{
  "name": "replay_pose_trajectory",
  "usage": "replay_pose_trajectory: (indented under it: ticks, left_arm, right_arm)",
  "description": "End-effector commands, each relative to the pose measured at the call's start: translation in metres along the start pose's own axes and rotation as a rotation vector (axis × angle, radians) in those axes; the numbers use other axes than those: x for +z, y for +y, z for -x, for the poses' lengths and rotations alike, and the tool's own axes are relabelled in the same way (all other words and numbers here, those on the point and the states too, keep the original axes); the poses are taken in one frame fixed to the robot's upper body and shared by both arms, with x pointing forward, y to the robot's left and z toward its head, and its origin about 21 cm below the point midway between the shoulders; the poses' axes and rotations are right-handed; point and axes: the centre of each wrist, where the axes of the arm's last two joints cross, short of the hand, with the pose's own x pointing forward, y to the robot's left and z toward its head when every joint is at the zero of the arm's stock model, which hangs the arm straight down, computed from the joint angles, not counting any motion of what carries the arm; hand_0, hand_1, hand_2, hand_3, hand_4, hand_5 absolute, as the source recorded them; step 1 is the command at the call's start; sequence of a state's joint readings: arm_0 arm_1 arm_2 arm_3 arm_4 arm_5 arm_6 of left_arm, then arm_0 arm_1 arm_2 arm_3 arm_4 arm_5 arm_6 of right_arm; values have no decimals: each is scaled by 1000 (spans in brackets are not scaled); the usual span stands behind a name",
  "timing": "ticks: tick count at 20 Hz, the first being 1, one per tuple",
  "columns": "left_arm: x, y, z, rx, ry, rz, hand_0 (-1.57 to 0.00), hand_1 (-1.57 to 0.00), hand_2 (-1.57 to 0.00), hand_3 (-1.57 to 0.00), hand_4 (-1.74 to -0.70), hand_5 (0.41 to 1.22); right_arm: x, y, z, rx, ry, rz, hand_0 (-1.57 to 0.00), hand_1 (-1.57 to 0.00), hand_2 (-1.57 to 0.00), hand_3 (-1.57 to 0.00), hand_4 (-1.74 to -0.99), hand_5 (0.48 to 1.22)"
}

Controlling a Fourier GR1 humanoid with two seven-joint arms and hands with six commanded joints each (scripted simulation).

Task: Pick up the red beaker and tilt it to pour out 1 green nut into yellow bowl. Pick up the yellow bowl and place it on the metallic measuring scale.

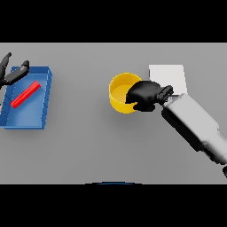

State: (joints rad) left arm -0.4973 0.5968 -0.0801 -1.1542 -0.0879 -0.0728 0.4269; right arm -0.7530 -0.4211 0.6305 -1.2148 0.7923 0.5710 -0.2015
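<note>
Table (pixel 102 146): a grey surface that fills the head view and bears every item listed below.

Yellow bowl (pixel 120 91): stands upright near the middle of the table, a little right of centre; its inside looks bare where it shows. Its right rim is covered by the right hand.

Right hand (pixel 145 94): dark, at the end of the white and grey right arm (pixel 195 124) that enters from the lower right. The fingers are curled over the right rim of the yellow bowl, gripping it there.

Measuring scale (pixel 170 74): a pale, flat square plate lying just right of the yellow bowl and behind the right hand; the wrist and forearm hide its lower part. Bowl and scale do not touch.

Blue tray (pixel 42 115): a shallow rectangular bin at the far left of the table, well apart from the bowl.

Red beaker (pixel 25 94): seen as a long red shape lying slantwise inside the blue tray, its upper end toward the right.

Left hand (pixel 13 73): dark, at the far left edge above the tray's back corner, fingers spread and relaxed, holding nothing; it is near the red beaker but does not touch it.
</note>
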Motion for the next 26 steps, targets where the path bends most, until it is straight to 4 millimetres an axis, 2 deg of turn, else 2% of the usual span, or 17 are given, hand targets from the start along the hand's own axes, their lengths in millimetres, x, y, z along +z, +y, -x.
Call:
replay_pose_trajectory:
  ticks: [1, 5, 7, 11, 17, 24, 26]
  left_arm:
    - [1, 1, 1, 2, -10, 5, 1, 1, 1, 1, -780, 702]
    - [-1, 3, -1, 32, -6, 12, 1, 1, 1, 1, -798, 702]
    - [1, 6, -3, 24, -16, 8, 1, 1, 1, 1, -800, 704]
    - [3, 2, -4, 42, 7, 14, 1, 1, 1, 1, -826, 723]
    - [5, 4, -7, 52, 13, 5, 1, 1, 1, 1, -849, 746]
    - [9, 7, -9, 64, 49, 3, 1, 1, 1, 1, -862, 773]
    - [7, 0, -12, 54, 53, 10, 1, 1, 1, 1, -863, 784]
  right_arm:
    - [6, -4, -1, 5, 23, 10, -1558, -1558, -1451, -1204, -1736, 1218]
    - [17, -3, -16, 13, 50, 24, -1566, -1566, -1491, -1182, -1739, 1219]
    - [22, -5, -16, -1, 82, 44, -1520, -1567, -1520, -1179, -1740, 1219]
    - [38, -17, 5, 3, 184, 108, -1550, -1570, -1504, -1174, -1741, 1220]
    - [55, -23, 51, -12, 296, 189, -1565, -1571, -1548, -1154, -1741, 1221]
    - [54, 0, 95, -96, 424, 195, -1570, -1571, -1517, -1170, -1741, 1221]
    - [50, 2, 103, -114, 449, 205, -1570, -1571, -1475, -1206, -1741, 1221]
